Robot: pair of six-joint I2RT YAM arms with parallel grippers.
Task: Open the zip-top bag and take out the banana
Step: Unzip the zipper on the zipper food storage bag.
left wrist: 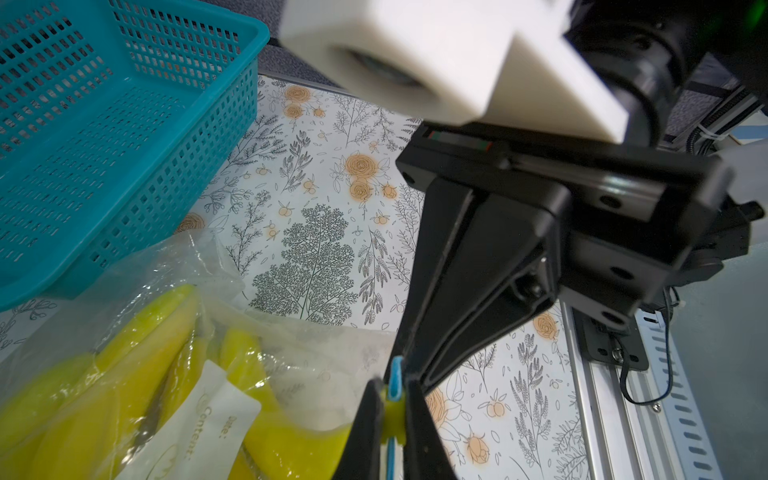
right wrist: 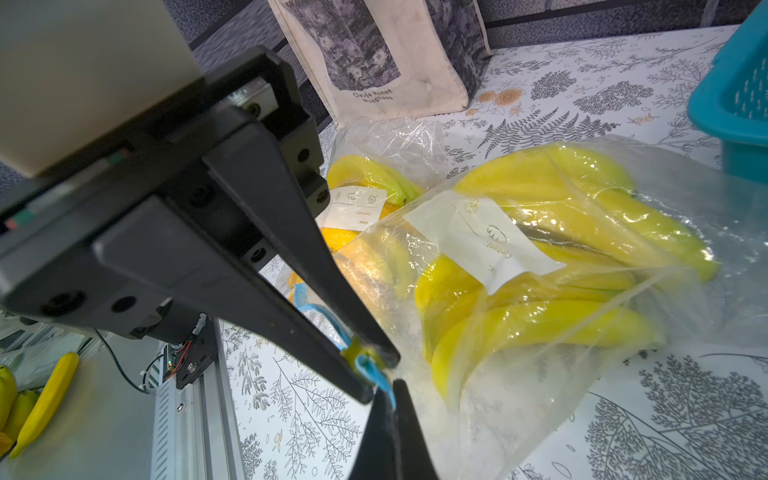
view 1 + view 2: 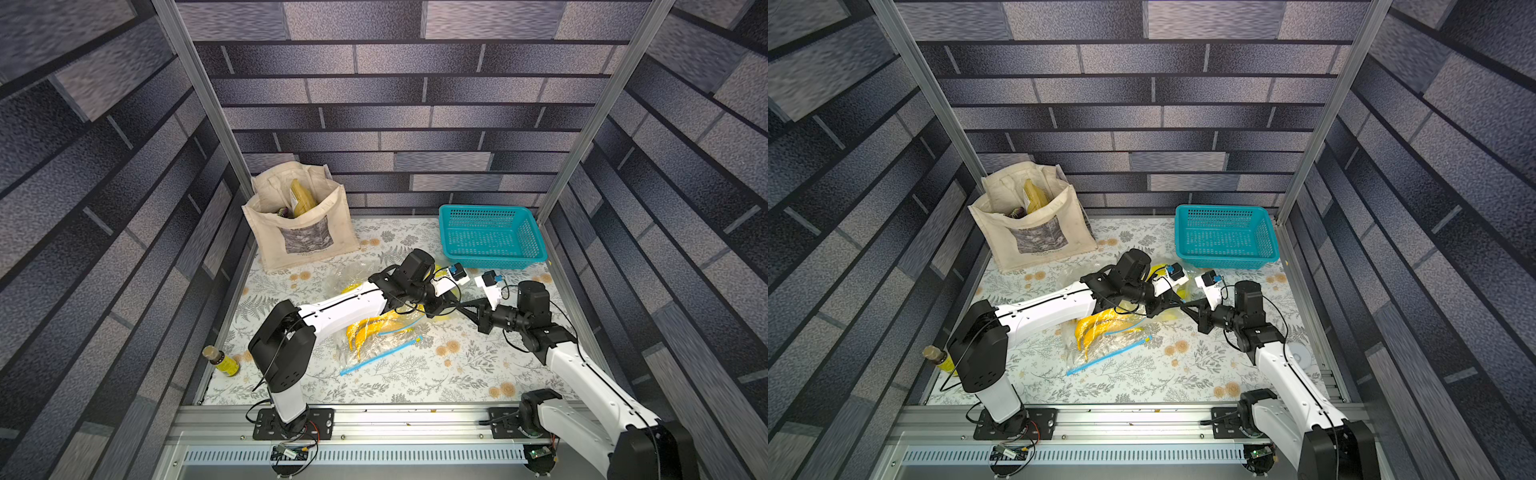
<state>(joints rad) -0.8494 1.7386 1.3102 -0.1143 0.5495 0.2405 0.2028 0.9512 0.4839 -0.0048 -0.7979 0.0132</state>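
The clear zip-top bag (image 2: 623,353) lies on the flowered table with a bunch of yellow bananas (image 2: 561,216) inside it. In the left wrist view the left gripper (image 1: 393,384) is shut on the yellow-green slider (image 1: 394,411) that rides the bag's blue zip strip. The right gripper (image 2: 390,390) is shut on the end of that strip at the bag's corner, tip to tip with the left one. In both top views the two grippers (image 3: 455,306) (image 3: 1181,306) meet in front of the basket. The left arm hides most of the bag.
A teal basket (image 3: 490,237) stands at the back right and a cloth tote (image 3: 299,224) at the back left. Another bag of bananas (image 3: 374,336) lies under the left forearm, its blue zip toward the front. A bottle (image 3: 220,361) lies at the left edge.
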